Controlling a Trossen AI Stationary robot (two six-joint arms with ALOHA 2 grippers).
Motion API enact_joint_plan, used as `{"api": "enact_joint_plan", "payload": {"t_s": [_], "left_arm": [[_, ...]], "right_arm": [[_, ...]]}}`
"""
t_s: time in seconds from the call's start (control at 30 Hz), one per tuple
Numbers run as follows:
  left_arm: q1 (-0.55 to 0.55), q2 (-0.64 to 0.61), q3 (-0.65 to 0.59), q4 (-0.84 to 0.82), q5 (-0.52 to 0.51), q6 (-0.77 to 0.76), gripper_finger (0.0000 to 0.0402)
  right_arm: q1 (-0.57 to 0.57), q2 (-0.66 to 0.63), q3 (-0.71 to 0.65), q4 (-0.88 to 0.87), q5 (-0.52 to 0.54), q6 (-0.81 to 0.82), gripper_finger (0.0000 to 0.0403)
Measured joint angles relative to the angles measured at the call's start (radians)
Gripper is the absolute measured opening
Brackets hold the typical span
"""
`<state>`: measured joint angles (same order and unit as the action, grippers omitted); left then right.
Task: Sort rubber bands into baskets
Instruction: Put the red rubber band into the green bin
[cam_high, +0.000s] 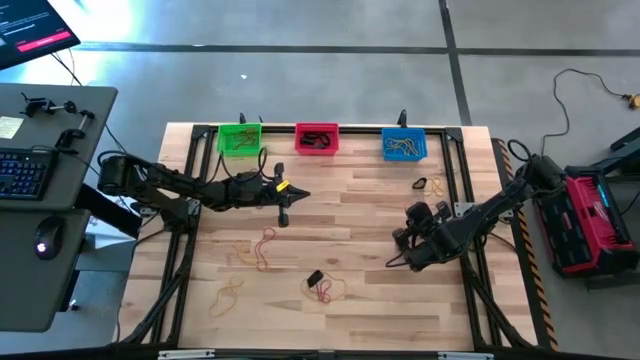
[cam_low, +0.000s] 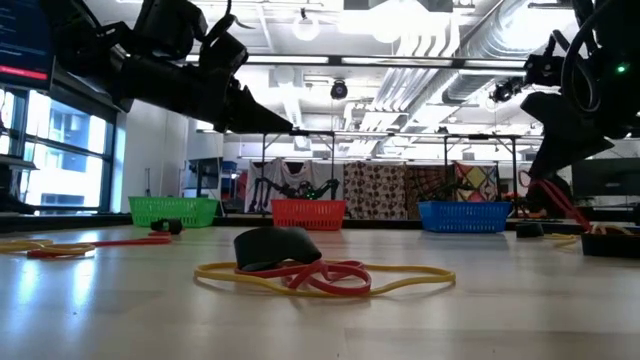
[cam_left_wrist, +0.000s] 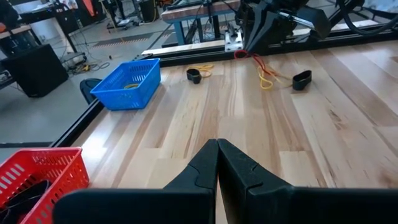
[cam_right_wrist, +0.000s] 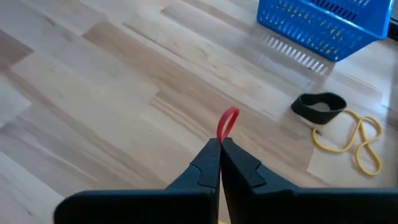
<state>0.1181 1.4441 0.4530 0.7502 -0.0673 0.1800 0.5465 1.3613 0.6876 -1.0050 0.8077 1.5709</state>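
Note:
Three baskets stand along the far edge: green (cam_high: 240, 139), red (cam_high: 316, 138) and blue (cam_high: 404, 144). Rubber bands lie loose on the wood: a red one (cam_high: 266, 243), a black, red and yellow cluster (cam_low: 300, 270), and a black one with a yellow one (cam_right_wrist: 333, 121) near the blue basket (cam_right_wrist: 323, 22). My right gripper (cam_right_wrist: 220, 142) hovers at the table's right middle (cam_high: 412, 214), shut on a red rubber band (cam_right_wrist: 227, 122). My left gripper (cam_left_wrist: 217, 146) hangs shut and bare above the table's middle (cam_high: 290, 197). My right gripper pinches a red rubber band between its two fingertips. A short loop end (cam_right_wrist: 227, 121) sticks out past the tips, clear of the table. The fingers slant down toward the far edge. The rest of the band hangs below the fingers.
A tan band (cam_high: 226, 293) lies near the left front. Under the right arm, the left wrist view shows a red strand (cam_left_wrist: 255, 60), a yellow loop (cam_left_wrist: 266, 79) and a black band (cam_left_wrist: 301, 79). A desk with a keyboard (cam_high: 25, 170) stands left of the table.

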Motion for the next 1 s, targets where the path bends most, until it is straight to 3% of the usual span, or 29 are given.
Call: {"api": "enact_joint_plan", "payload": {"t_s": [0.37,0.67,1.0], "left_arm": [[0.0,0.0,0.0,0.001,0.004,-0.022,0.0],[0.0,0.0,0.0,0.003,0.015,-0.057,0.0],[0.0,0.0,0.0,0.003,0.015,-0.125,0.0]], "right_arm": [[0.0,0.0,0.001,0.0,0.034,-0.013,0.0],[-0.003,-0.004,0.097,0.0,0.108,-0.212,0.0],[-0.061,-0.004,0.117,0.053,0.182,-0.287,0.0]]}}
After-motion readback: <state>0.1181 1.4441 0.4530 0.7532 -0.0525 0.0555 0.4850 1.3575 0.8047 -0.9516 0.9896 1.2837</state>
